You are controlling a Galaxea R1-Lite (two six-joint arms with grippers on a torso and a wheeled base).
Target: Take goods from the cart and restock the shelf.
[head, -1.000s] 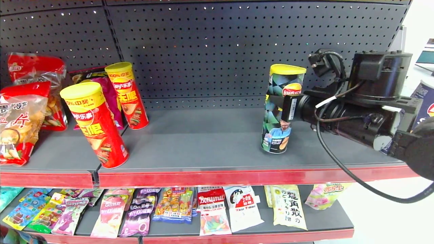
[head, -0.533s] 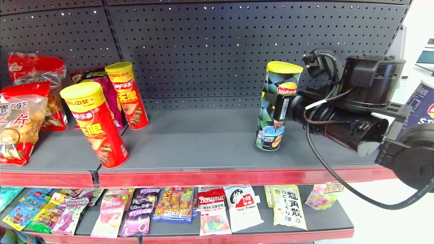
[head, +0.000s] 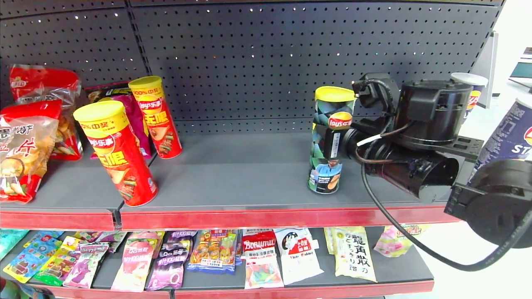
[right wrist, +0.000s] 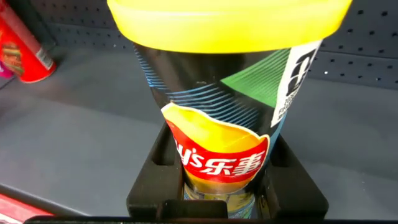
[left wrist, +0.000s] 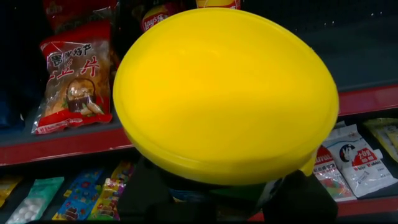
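A dark patterned chips can (head: 330, 141) with a yellow lid is held upright over the grey shelf board (head: 249, 174), right of centre. My right gripper (head: 328, 143) is shut on its middle from the right side. Whether its base rests on the board I cannot tell. The right wrist view has the same can (right wrist: 230, 124) between my right gripper (right wrist: 227, 193) jaws. In the left wrist view, the yellow lid of a second can (left wrist: 224, 93) sits close to the camera, with my left gripper (left wrist: 221, 199) shut on it below the lid.
Two red chips cans (head: 116, 153) (head: 156, 116) and snack bags (head: 25, 141) take up the shelf's left end. Between them and the held can the board is bare. More cans (head: 509, 137) stand at the far right. Flat snack packets (head: 262, 257) fill the lower shelf.
My right arm has carried the patterned can leftward along the shelf and slightly lower. The red cans and bags have not moved.
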